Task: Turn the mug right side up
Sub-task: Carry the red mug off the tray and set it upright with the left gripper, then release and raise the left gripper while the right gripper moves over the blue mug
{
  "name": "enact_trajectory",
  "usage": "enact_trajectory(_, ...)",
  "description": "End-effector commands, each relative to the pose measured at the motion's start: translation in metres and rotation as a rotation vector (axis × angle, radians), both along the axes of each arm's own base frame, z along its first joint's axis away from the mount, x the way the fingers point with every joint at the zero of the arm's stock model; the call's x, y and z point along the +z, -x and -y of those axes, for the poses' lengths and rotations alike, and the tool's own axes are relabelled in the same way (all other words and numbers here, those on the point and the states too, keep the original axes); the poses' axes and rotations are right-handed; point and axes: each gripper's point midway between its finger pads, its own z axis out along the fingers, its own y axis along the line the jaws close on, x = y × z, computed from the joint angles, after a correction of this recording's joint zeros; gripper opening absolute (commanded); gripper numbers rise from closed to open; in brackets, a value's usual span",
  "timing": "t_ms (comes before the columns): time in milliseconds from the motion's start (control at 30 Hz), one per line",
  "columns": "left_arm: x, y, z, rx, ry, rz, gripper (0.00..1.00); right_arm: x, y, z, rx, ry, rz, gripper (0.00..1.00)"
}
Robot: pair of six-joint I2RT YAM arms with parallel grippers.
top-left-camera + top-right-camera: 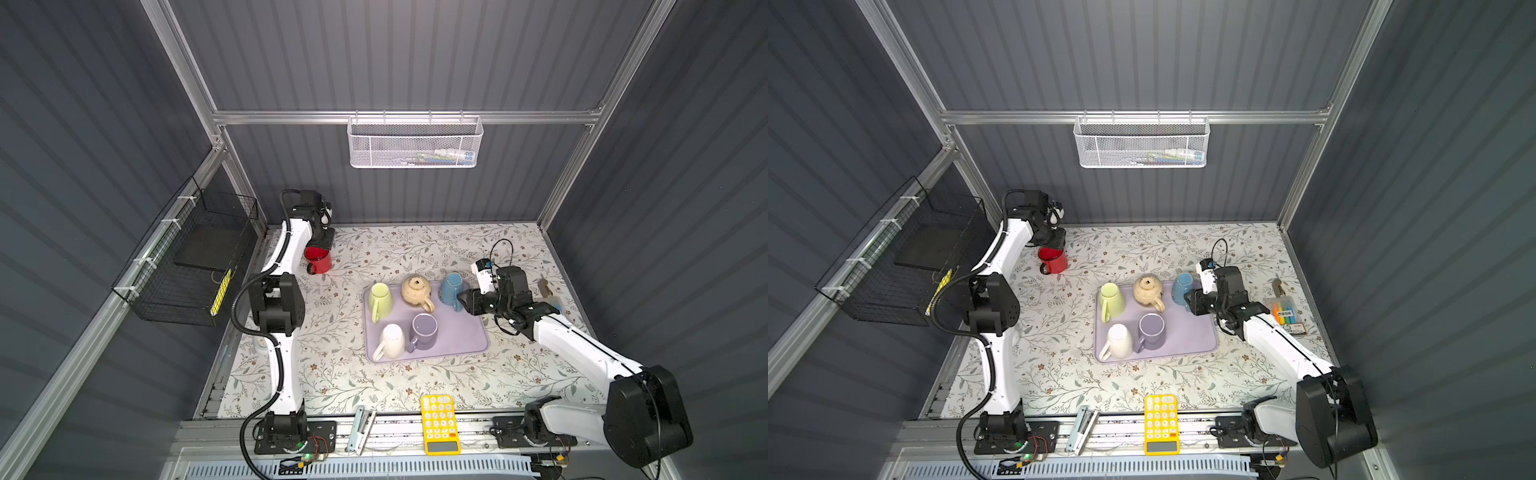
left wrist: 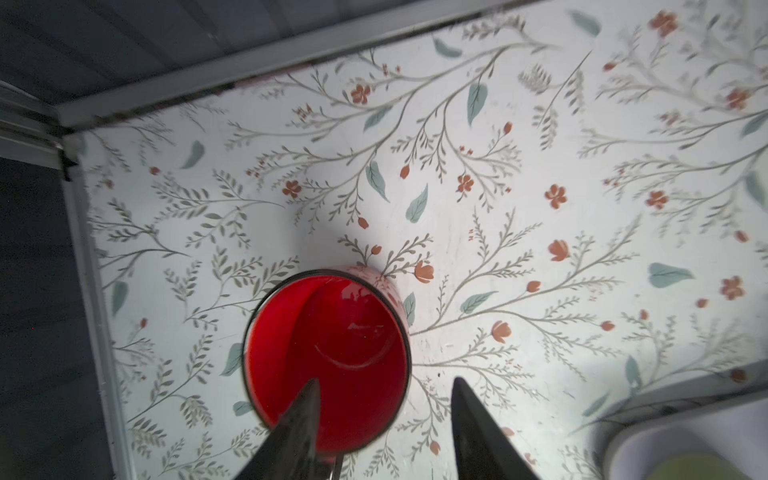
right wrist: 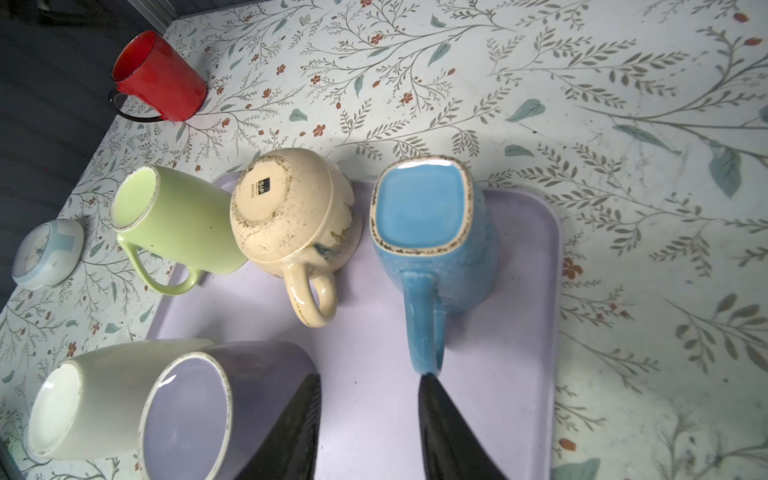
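The red mug (image 1: 320, 262) stands right side up on the table (image 1: 332, 374) in the far left corner, mouth facing up, dark handle pointing near left. The left hand (image 2: 383, 380) hangs directly over it with its fingers moderately apart. In the left wrist view one finger (image 2: 291, 436) lies over the mug's red inside and the other outside the rim, and neither presses the wall (so nothing is held).

Well to the right, in the middle of the table, lies a lilac tray (image 1: 461, 340). The blue mug (image 1: 451, 289) sits bottom up in its far right corner, handle toward the right hand (image 3: 369, 376). That hand is low at the tray's right edge, its fingers narrowly parted with only bare tray between them. One fingertip is just at the end of the blue handle (touching or not, I cannot tell).

The green mug (image 1: 380, 297), beige mug (image 1: 415, 290) and white mug (image 1: 392, 340) are bottom up too. The purple mug (image 1: 424, 330), just right of the white one, is bottom up as well. A yellow calculator (image 1: 439, 424) lies at the near edge.
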Motion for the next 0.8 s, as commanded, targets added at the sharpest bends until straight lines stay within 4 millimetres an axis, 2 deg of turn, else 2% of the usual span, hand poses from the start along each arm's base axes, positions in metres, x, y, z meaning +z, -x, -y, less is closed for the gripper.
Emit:
enact_trajectory(0, 0.047, 0.015, 0.010, -0.022, 0.029, 0.100, 0.54, 0.000, -0.003, 0.002, 0.011, 0.058, -0.012, 0.42)
enact_trajectory(100, 0.072, 0.031, 0.025, -0.060, 0.041, 0.180, 0.55, 0.000, -0.005, 0.003, 0.015, 0.074, -0.011, 0.42)
enact_trajectory(233, 0.097, 0.055, 0.054, -0.141, 0.072, 0.292, 0.56, -0.003, -0.006, 0.004, 0.027, 0.096, -0.029, 0.43)
enact_trajectory(433, 0.121, 0.094, 0.085, -0.206, 0.126, 0.379, 0.57, -0.016, -0.003, 0.000, 0.051, 0.123, -0.100, 0.43)
enact_trajectory(633, 0.126, 0.137, 0.089, -0.240, 0.187, 0.386, 0.57, -0.025, -0.001, -0.001, 0.046, 0.156, -0.122, 0.44)
enact_trajectory(700, 0.123, 0.148, 0.089, -0.251, 0.196, 0.376, 0.57, -0.029, -0.002, -0.001, 0.042, 0.173, -0.131, 0.43)
enact_trajectory(767, 0.108, 0.161, 0.090, -0.270, 0.207, 0.337, 0.57, -0.034, -0.004, 0.001, 0.027, 0.198, -0.139, 0.43)
